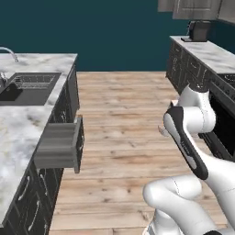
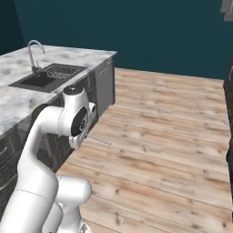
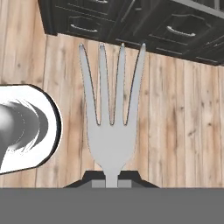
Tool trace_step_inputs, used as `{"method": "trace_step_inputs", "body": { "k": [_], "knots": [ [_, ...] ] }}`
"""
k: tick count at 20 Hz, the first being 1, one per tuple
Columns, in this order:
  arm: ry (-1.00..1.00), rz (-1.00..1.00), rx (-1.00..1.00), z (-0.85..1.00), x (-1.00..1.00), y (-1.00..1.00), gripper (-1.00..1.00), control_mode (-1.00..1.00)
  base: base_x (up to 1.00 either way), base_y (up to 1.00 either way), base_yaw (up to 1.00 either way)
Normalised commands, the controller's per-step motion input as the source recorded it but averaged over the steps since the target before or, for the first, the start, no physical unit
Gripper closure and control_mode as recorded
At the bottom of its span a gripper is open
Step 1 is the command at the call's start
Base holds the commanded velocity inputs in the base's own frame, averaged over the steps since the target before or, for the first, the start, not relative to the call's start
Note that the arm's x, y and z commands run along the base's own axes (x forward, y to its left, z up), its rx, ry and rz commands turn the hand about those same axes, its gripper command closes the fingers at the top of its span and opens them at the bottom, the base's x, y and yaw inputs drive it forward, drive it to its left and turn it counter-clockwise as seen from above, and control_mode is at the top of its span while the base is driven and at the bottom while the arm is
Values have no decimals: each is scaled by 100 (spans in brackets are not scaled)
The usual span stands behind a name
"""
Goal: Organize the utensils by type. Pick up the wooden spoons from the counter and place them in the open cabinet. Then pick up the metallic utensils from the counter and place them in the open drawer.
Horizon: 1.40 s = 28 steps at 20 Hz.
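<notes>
A robot arm carries a silver fork (image 3: pixel 112 127) across a kitchen, the handle pinched low between the pressed-together tips of its gripper (image 3: pixel 112 180) at the bottom centre of the hand view, tines pointing up the frame toward dark cabinet fronts. At the left of the left base view the open drawer (image 1: pixel 58 144) juts from under the marble counter (image 1: pixel 18 124), well apart from the arm at lower right. In the right base view the fork shows as a thin grey sliver at centre left, sticking out over the wood floor (image 2: pixel 173 136). The hold looks slim: gripped only at its end, the fork could pivot or slip during a wide swing and drop to the floor short of the drawer
</notes>
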Motion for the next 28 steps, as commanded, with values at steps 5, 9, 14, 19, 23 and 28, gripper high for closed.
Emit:
{"method": "trace_step_inputs", "body": {
  "k": [5, 9, 14, 19, 23, 28],
  "knots": [
    [0, 0, 0, 0, 0, 0, 100, 100, 8, 99, 0],
    [0, 0, 0, 0, 0, 0, 100, 100, 35, 86, 0],
    [0, 0, 0, 0, 0, 0, 100, 100, 50, 66, 0],
    [0, 0, 0, 0, 0, 0, 100, 100, 65, 10, 1],
    [0, 0, 0, 0, 0, 0, 100, 100, 67, 0, 5],
    [0, 0, 0, 0, 0, 0, 100, 100, 38, 6, 8]
  ]
}}
